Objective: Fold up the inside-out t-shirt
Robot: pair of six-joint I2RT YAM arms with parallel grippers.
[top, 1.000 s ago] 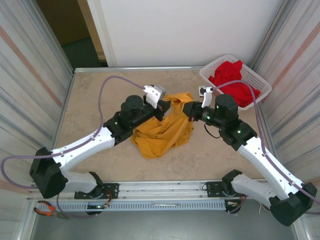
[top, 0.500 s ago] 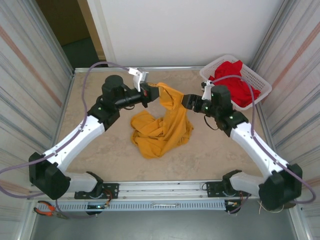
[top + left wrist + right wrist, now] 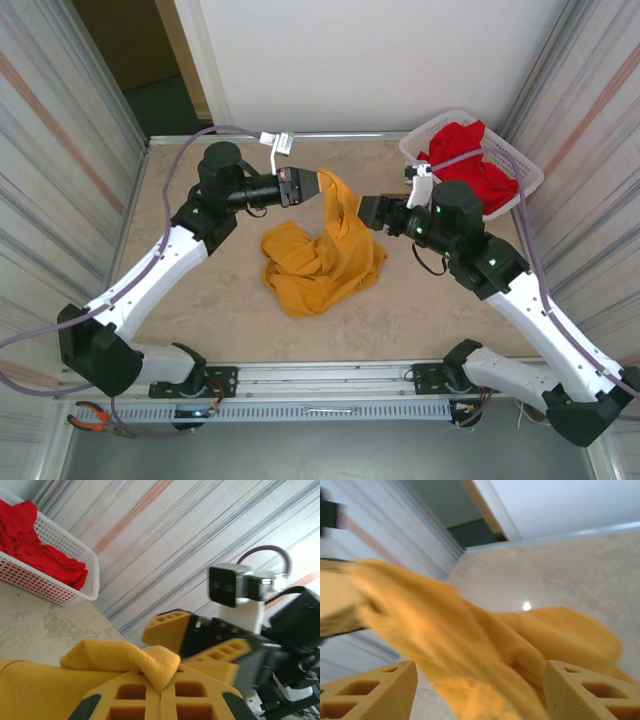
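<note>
On table, crumpled mustard t-shirt, fold tight between L jaws; R jaws wide.

Table: t-shirt heaped at centre, between the two arms. One end of it rises off the heap toward the far side, up to the left gripper, which is pinched on it there. Right gripper, jaws apart, sits just right of that raised strand and nearer than the left gripper. Its wrist view puts cloth ahead of and between its fingers; contact not clear. Basket at far right corner, behind the right arm. A second garment lies in it, piled above the rim. Pliers on the ledge before the table's near edge, at the near-left corner.
</note>
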